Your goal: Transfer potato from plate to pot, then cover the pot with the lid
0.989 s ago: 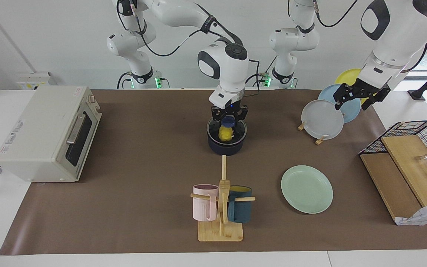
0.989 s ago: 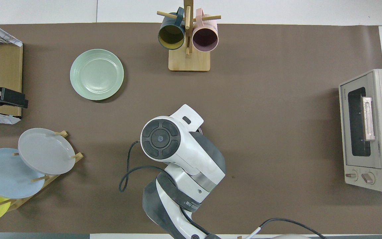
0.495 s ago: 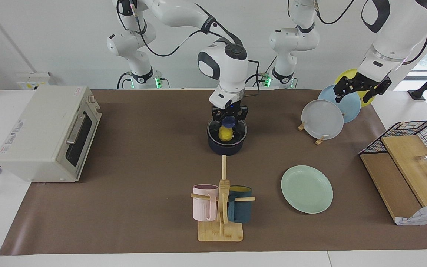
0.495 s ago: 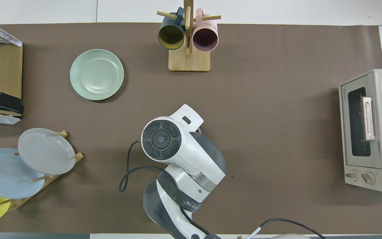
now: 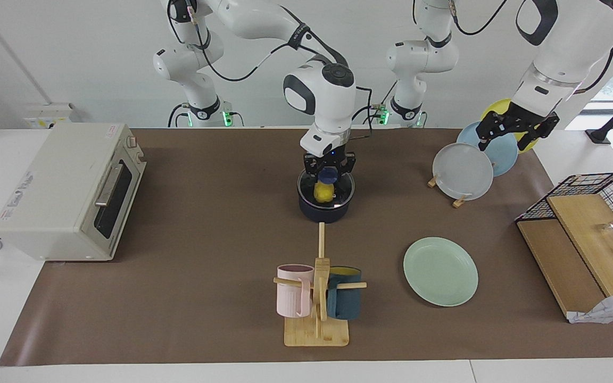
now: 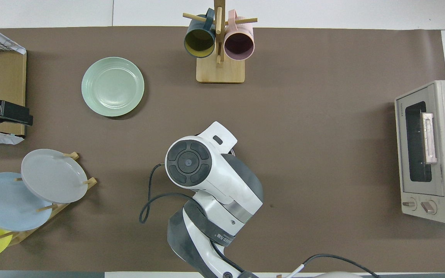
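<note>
The dark navy pot [image 5: 325, 211] stands mid-table, nearer to the robots than the mug stand. The yellow potato [image 5: 324, 192] lies inside it and shows through the clear glass lid [image 5: 342, 194], which sits level at the pot's rim. My right gripper [image 5: 329, 169] points straight down, shut on the lid's blue knob [image 5: 329, 174]. In the overhead view the right arm hides the pot, lid and potato. The mint-green plate [image 5: 440, 271] [image 6: 112, 86] lies bare toward the left arm's end. My left gripper [image 5: 506, 139] [image 6: 14, 114] hangs open and holds nothing, high up near the rack of plates.
A toaster oven [image 5: 72, 189] sits at the right arm's end. A wooden mug stand [image 5: 317, 298] with a pink and a teal mug is farther out than the pot. A plate rack [image 5: 463, 170] and a wire basket with wooden boards [image 5: 588, 213] fill the left arm's end.
My left gripper has stayed high up near the rack of plates. The right gripper, lid and pot have stayed where they were.
</note>
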`<state>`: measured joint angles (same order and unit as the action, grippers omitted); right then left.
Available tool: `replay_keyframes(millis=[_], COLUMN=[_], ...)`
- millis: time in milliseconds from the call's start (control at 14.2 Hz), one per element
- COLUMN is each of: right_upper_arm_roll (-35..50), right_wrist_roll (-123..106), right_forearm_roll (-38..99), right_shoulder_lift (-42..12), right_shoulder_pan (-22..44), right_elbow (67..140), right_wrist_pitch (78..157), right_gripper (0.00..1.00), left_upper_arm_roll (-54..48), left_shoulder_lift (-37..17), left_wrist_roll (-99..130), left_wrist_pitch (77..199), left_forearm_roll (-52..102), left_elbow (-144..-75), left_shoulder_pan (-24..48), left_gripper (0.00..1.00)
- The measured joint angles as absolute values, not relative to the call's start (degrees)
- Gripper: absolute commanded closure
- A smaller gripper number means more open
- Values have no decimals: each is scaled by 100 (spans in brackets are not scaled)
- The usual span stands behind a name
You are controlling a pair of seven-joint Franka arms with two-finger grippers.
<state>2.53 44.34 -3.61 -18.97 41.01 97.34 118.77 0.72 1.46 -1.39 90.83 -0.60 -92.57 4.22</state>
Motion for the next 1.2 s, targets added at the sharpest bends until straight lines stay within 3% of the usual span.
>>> replay_keyframes(millis=[1131, 1201], right_upper_arm_roll=[273, 273], right_wrist_roll=[4430, 4430], right_forearm_roll=[-620, -621], right_shoulder_lift=[-1850, -1849], right_shoulder_pan=[4114, 4113], right_elbow=[9866, 9868], right_wrist_pitch=[12040, 12044], right_gripper=[100, 93], left_upper_arm_roll=[44, 44], left_shoulder_lift=[107, 109], left_wrist_roll=[-119, -119], left_wrist_pitch=[9038, 9038], left_forearm_roll=[-57, -57], left_elbow=[-9264, -9263], left_shoulder_pan=[428, 428], left_gripper=[0, 0])
